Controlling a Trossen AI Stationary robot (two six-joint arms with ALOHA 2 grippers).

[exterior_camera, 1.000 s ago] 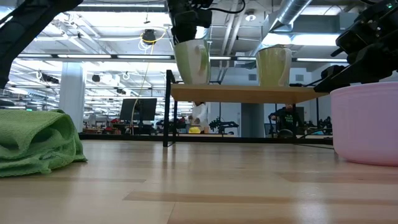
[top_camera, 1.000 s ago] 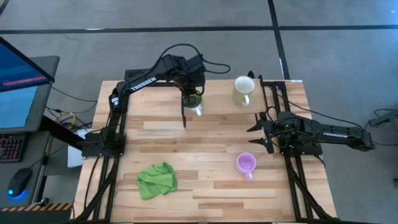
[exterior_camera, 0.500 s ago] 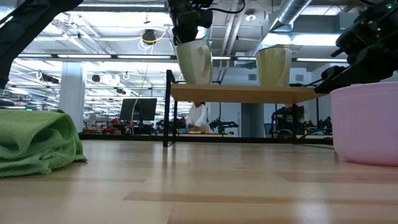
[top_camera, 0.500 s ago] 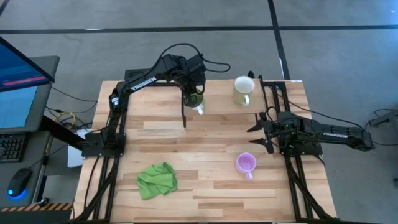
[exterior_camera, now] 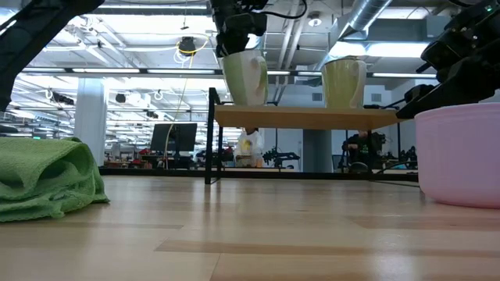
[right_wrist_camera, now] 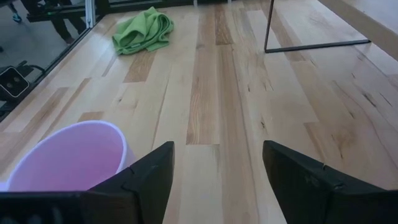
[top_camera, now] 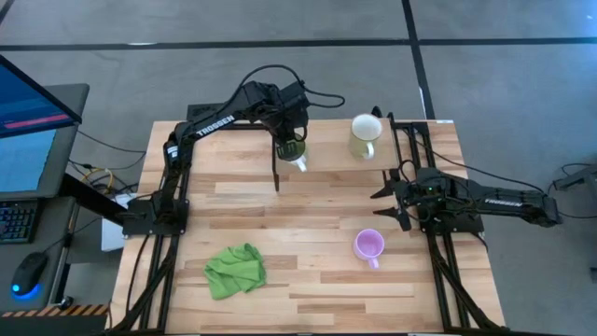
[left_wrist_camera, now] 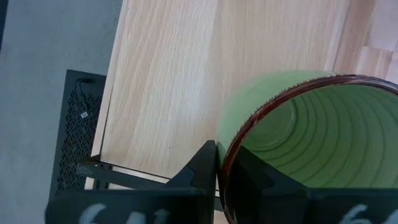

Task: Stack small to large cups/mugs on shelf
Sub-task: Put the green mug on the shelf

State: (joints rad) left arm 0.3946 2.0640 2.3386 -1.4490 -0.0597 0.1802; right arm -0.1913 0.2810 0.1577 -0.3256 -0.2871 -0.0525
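High view: the butcher-block bench (top_camera: 308, 215) fills the middle, with the low wooden shelf (top_camera: 336, 163) along its far side, its black legs visible in the low view. Both dark arms reach in from the sides. A crumpled green cloth (top_camera: 235, 270) lies on the bench's near left part, well apart from everything else.

On the shelf's right part stands the yellow-green mug (top_camera: 364, 136), upright. The left end effector (top_camera: 291, 149) is over the shelf's left part, clamped on the rim of the green mug (top_camera: 295, 153); in the left wrist view one dark finger (left_wrist_camera: 202, 168) sits outside the wall and the other inside. The low view shows this mug tilted; whether its base touches the board I cannot tell.

The lilac mug (top_camera: 368, 246) stands upright on the bench's near right part, off the shelf. The right end effector (top_camera: 384, 203) hovers near it, fingers spread wide apart and holding nothing; its wrist view shows the lilac mug just beside one finger.
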